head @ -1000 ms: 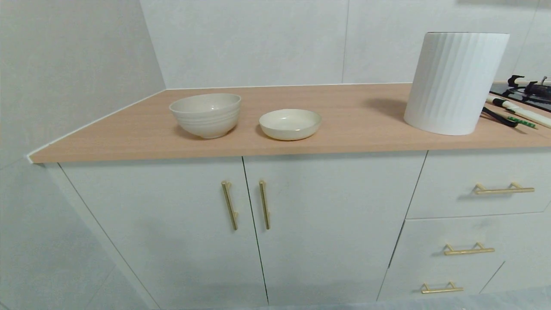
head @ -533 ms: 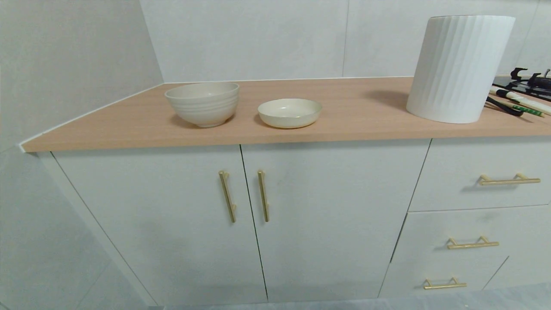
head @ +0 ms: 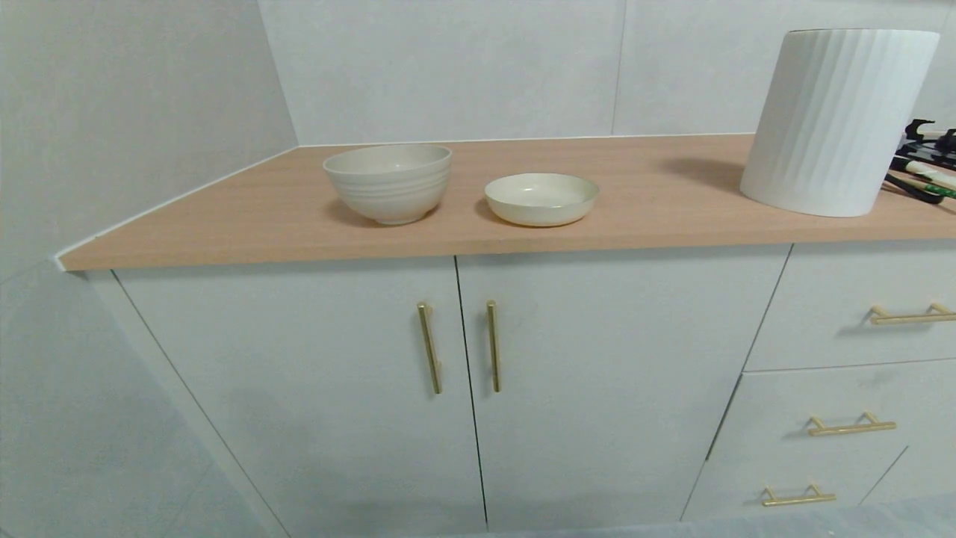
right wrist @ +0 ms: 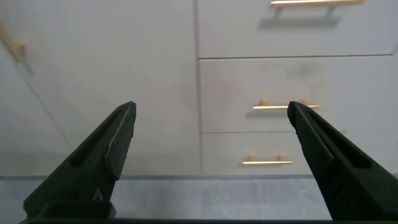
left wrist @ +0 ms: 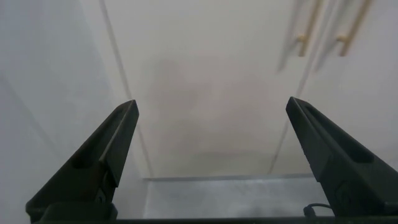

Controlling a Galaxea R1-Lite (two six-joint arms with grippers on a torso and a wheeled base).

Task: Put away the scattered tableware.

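Pale tiled walls back a wooden countertop (head: pixel 657 202) over white cupboard doors (head: pixel 314 388) and drawers (head: pixel 821 314). In the head view the tableware sits at about 12 o'clock, near the counter's front edge. It is a deep bowl (head: pixel 388 183) with a shallow dish (head: pixel 541 199) just beside it at its 3 o'clock, the two apart. A ribbed white canister (head: pixel 836 123) stands at 2 o'clock, with loose utensils (head: pixel 915 183) beyond it at 3 o'clock.

Both arms hang low in front of the cabinet fronts. The left gripper (left wrist: pixel 211 102) is spread wide and empty, facing a cupboard door. The right gripper (right wrist: pixel 211 106) is equally wide and empty, facing the drawers.

Nothing is grasped yet, so the risks lie in the approach. Raising either arm close to the cabinet could knock a finger against the counter's overhang or catch a gold handle (head: pixel 429 347). Both pieces look smooth and glazed, so a pinch on the rim may slip. Because they sit so near the front edge, a nudge towards 6 o'clock could push one off the counter. Reaching for the bowl carelessly could also bump the dish beside it.
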